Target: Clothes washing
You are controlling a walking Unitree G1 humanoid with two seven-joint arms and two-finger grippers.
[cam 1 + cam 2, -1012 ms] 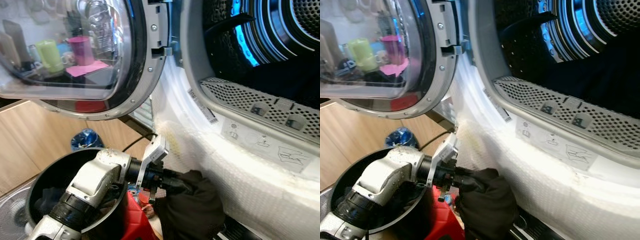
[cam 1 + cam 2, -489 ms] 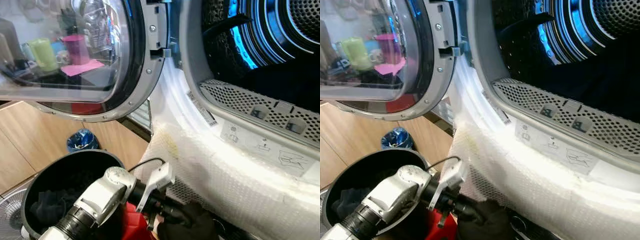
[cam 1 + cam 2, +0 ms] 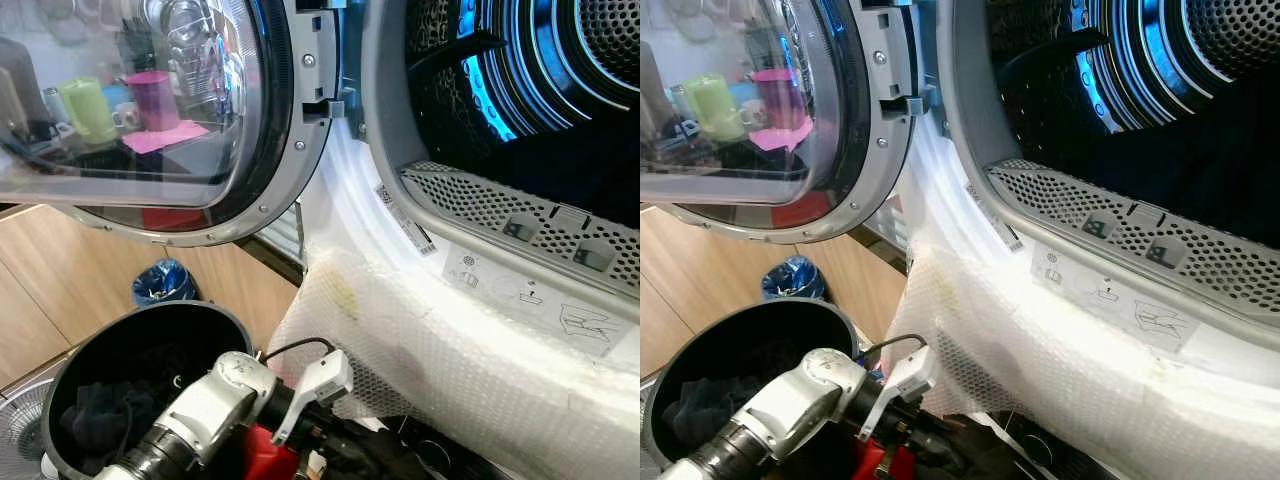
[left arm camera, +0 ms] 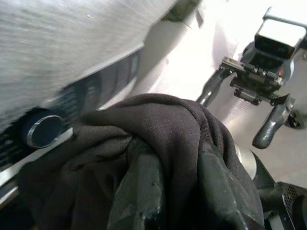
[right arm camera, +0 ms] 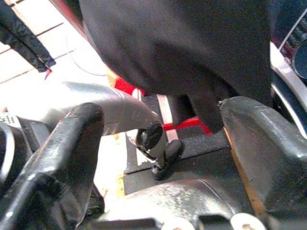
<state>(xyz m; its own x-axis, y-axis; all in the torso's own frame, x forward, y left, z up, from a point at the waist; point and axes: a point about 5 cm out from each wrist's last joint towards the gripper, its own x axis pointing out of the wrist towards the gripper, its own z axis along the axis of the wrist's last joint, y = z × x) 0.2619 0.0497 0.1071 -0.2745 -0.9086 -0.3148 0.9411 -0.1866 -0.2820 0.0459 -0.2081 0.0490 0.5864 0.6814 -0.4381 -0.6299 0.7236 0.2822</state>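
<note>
**Dark garment low in left hand, drum opening up and to the right**

Washer drum [image 3: 540, 90] gapes well above and right of the left hand [image 4: 175, 191], door [image 3: 150, 110] swung open above and left of it. Bubble-wrapped front panel [image 3: 450, 350] sits betw. hand and opening, so the lift likely has to clear that lip. Black bucket [image 3: 130, 380] w/ more dark clothes is just beside the left arm. Left hand pinches the black garment [image 4: 158, 124], fingers pressed into the cloth, no clear long axis, just a bunch. Right hand [image 5: 158, 158] spread, empty, under the hanging cloth, nr the red item [image 3: 265, 460] on the floor.
</note>
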